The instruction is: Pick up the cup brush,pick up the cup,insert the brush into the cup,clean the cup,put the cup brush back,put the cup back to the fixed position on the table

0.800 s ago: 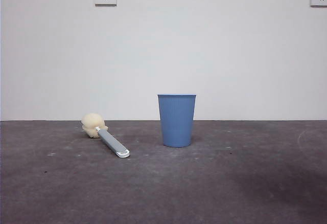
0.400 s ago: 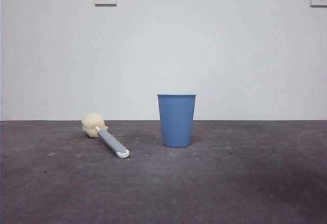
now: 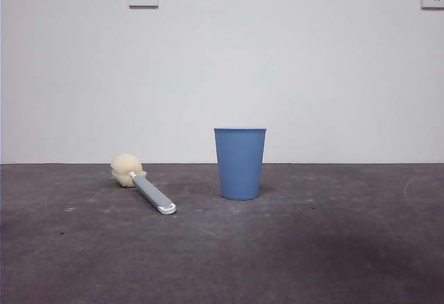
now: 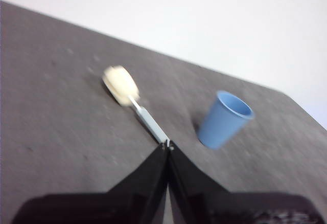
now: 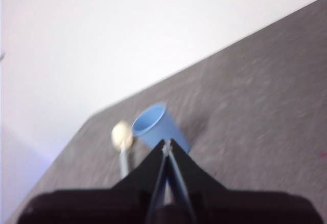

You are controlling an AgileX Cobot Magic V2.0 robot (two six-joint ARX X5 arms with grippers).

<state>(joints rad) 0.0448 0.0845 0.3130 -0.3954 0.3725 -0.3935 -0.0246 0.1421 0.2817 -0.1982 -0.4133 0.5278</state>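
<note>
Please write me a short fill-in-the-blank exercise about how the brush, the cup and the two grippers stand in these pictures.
1. The cup stands ____ on the table, mouth up.
2. The cup brush lies flat; its sponge head is ____ the camera than its looped end.
3. The left gripper has its jaws ____.
4. The right gripper holds ____.

Missing words: upright; farther from; shut; nothing

cup (image 3: 240,164): ribbed matt plastic | brush head (image 3: 125,169): sponge | table (image 3: 312,248): mottled matt

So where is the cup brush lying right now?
In the front view the cup brush lies flat on the table, left of the upright cup and apart from it, with its sponge head toward the wall.
</note>
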